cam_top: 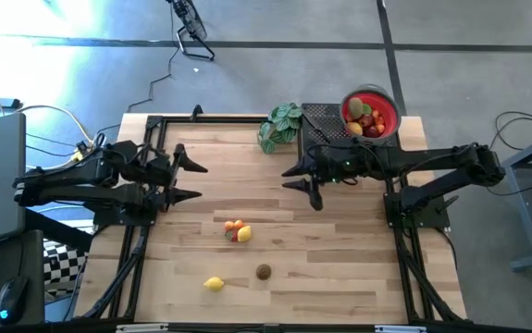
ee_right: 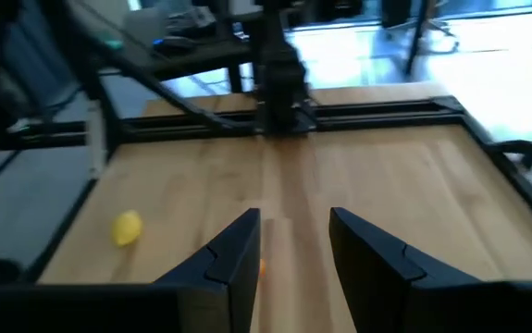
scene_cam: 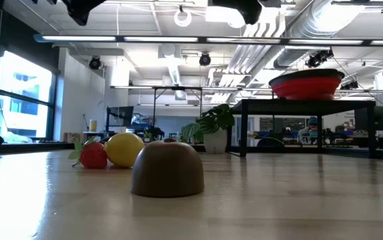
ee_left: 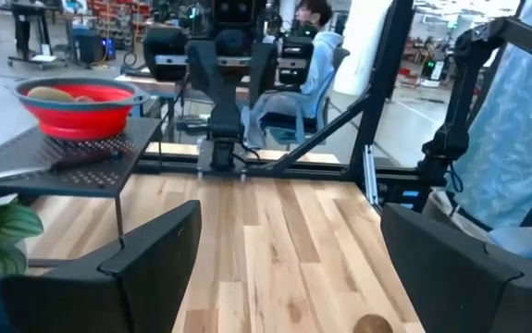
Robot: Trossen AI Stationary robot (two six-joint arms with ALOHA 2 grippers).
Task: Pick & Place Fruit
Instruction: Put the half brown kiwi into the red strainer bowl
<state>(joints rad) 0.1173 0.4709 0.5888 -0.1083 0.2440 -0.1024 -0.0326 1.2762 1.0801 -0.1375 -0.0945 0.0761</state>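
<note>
Pale wood planks make up the worktop (cam_top: 340,277), framed by dark rails, with an open hall of lights and ducts behind it in the low view.

At the left, the left gripper (cam_top: 191,181) hangs over the back-left part of the worktop with its jaws wide apart and nothing between them.

Next, toward the front edge, lies the yellow lemon (cam_top: 214,284), alone. Near the middle sits a tight cluster of orange, red and yellow fruit (cam_top: 237,231), the pieces touching one another. A brown fruit (cam_top: 264,272) sits just right of the lemon, apart from both.

Further right, the right gripper (cam_top: 304,183) hovers over the worktop behind the cluster, its jaws parted a little and empty. Behind it stands a leafy plant (cam_top: 279,126), and on a dark raised stand (cam_top: 326,120) rests the red bowl (cam_top: 391,109), already holding several fruits.

These look like small, light toy pieces with smooth, rounded skins, likely stiff and not fragile, yet prone to roll or squirt out of a pinch. I would take each one across its widest middle, from above. The lemon is best gripped across its short axis. The clustered ones probably need the outermost piece taken first, so its neighbours are not knocked away.
</note>
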